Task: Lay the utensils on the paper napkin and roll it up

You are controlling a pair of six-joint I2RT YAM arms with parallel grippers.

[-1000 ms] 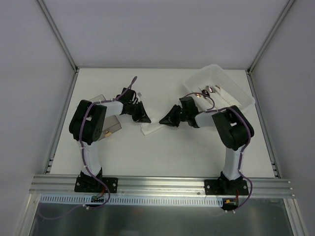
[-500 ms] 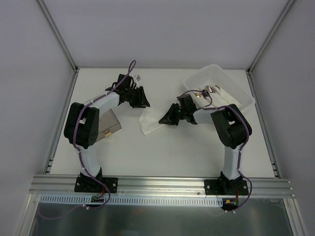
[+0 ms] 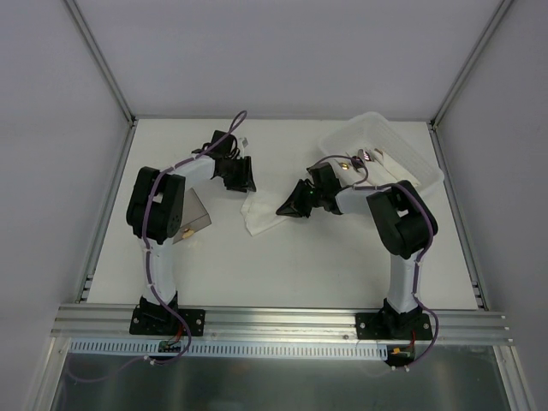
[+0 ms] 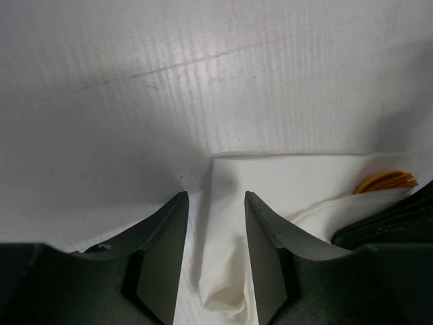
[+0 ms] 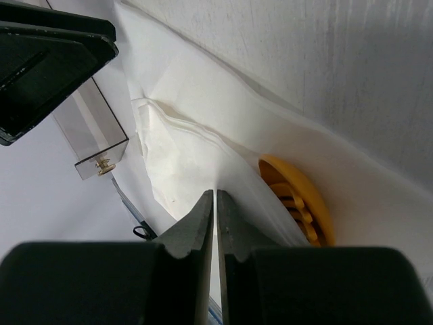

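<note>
The paper napkin lies crumpled and partly folded on the table between my grippers. The orange utensils are wrapped in it, with only their ends showing; they also peek out in the left wrist view. My right gripper is shut on a fold of the napkin, right beside the utensils. My left gripper is open at the napkin's far left corner. In the left wrist view a folded bit of napkin lies between its fingers, not pinched.
A translucent white tray with small shiny bits stands at the back right, just behind the right arm. A smoky clear box sits by the left arm's elbow; it also shows in the right wrist view.
My left gripper has pulled back from the napkin's left edge toward the far side of the table. The right gripper has kept its hold and stayed still.
</note>
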